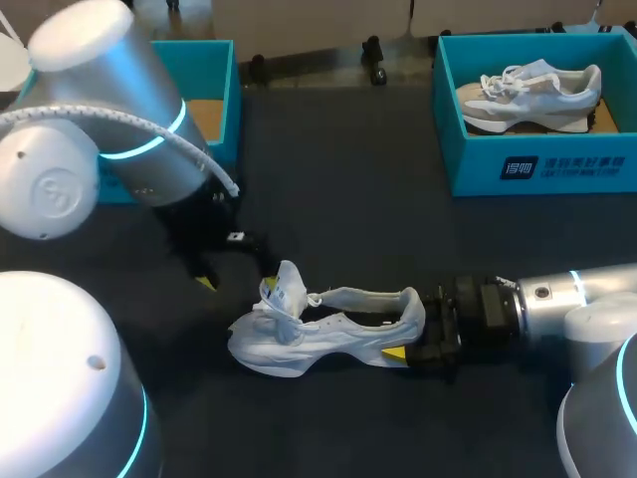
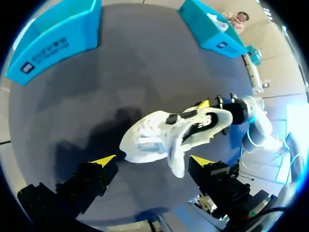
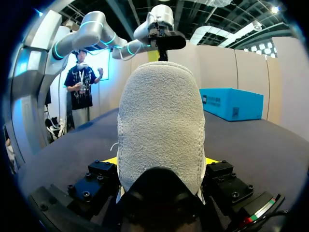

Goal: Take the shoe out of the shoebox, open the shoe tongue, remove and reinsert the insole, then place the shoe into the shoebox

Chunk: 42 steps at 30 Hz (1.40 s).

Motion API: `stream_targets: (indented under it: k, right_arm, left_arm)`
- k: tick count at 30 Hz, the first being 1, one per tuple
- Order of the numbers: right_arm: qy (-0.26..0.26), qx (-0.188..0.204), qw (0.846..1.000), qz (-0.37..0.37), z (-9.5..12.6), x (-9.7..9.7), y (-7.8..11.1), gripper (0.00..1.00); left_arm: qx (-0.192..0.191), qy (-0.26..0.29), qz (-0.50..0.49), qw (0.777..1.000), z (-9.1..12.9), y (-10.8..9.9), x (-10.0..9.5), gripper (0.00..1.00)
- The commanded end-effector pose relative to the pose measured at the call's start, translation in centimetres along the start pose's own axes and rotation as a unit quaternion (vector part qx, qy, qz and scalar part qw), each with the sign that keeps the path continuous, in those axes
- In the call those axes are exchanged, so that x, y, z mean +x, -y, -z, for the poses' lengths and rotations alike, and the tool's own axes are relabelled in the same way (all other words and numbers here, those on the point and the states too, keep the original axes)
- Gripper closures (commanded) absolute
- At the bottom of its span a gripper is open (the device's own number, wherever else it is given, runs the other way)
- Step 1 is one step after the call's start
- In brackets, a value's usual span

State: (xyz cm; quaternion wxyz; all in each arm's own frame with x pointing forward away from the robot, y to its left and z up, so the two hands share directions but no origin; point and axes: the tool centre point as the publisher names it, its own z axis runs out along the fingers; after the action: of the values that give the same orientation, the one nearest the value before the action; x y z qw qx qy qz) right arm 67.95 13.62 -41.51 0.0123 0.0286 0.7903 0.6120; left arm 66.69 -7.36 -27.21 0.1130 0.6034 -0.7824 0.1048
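A white shoe [image 1: 309,334] lies on the dark table, toe toward my left arm, its tongue [image 2: 175,155] pulled up and loose. My right gripper [image 1: 410,344] is shut on the heel; in the right wrist view the heel [image 3: 161,125] fills the space between both fingers. My left gripper [image 1: 235,275] hangs open just above and beside the toe end, touching nothing. In the left wrist view the shoe [image 2: 154,135] lies ahead of its wide-spread fingers [image 2: 104,160]. A teal shoebox [image 1: 214,100] stands at the back left, half hidden by my left arm.
At the back right stands a second teal shoebox [image 1: 542,164], and a grey and white shoe [image 1: 528,95] lies inside it. Bare dark table lies between the boxes and the shoe.
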Motion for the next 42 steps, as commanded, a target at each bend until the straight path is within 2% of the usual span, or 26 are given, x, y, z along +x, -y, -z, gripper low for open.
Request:
stream_targets:
  k: [1,3,5,7,8,9,12,14,19,22,25,26,39,41,42]
  right_arm:
    - [-0.001,0.003,1.0,0.0,0.0,0.0,-0.1,1.0]
    - [-0.001,0.003,1.0,0.0,0.0,0.0,-0.1,1.0]
    - [-0.001,0.003,1.0,0.0,0.0,0.0,-0.1,1.0]
    - [-0.001,0.003,1.0,0.0,0.0,0.0,-0.1,1.0]
    - [-0.001,0.003,1.0,0.0,0.0,0.0,-0.1,1.0]
    - [-0.001,0.003,1.0,0.0,0.0,0.0,-0.1,1.0]
    - [-0.001,0.003,1.0,0.0,0.0,0.0,-0.1,1.0]
    - [-0.001,0.003,1.0,0.0,0.0,0.0,-0.1,1.0]
    - [-0.001,0.003,1.0,0.0,0.0,0.0,-0.1,1.0]
    - [-0.001,0.003,1.0,0.0,0.0,0.0,-0.1,1.0]
    - [-0.001,0.003,1.0,0.0,0.0,0.0,-0.1,1.0]
    - [-0.001,0.003,1.0,0.0,0.0,0.0,-0.1,1.0]
    - [-0.001,0.003,1.0,0.0,0.0,0.0,-0.1,1.0]
    - [-0.001,0.003,1.0,0.0,0.0,0.0,-0.1,1.0]
    - [-0.001,0.003,1.0,0.0,0.0,0.0,-0.1,1.0]
  left_arm:
    - [0.008,0.015,-0.016,1.0,1.2,0.0,1.3,0.0]
    - [0.013,0.018,-0.035,0.999,1.8,0.3,2.2,0.02]
    - [0.016,0.019,-0.051,0.998,2.4,0.3,2.8,0.14]
    - [0.015,0.016,-0.077,0.997,3.3,0.4,3.6,0.55]
    - [0.016,0.015,-0.087,0.996,3.6,0.4,4.0,0.68]
    - [0.01,0.011,-0.104,0.994,4.1,0.5,4.3,0.98]
    - [0.013,0.012,-0.134,0.991,5.0,0.5,5.5,1.0]
    - [-0.004,0.007,-0.161,0.987,5.6,0.3,6.2,1.0]
    - [-0.013,0.015,-0.215,0.976,6.1,-0.1,8.1,1.0]
    - [-0.034,0.029,-0.275,0.961,6.1,0.0,9.2,1.0]
    - [-0.038,0.076,-0.34,0.937,5.3,-0.7,10.3,1.0]
    - [-0.044,0.086,-0.352,0.931,5.2,-0.8,10.4,1.0]
    - [-0.044,0.086,-0.352,0.931,5.2,-0.8,10.4,1.0]
    - [-0.007,0.088,-0.397,0.914,4.8,-0.4,10.9,1.0]
    - [-0.004,0.09,-0.405,0.91,4.4,-0.1,11.1,1.0]
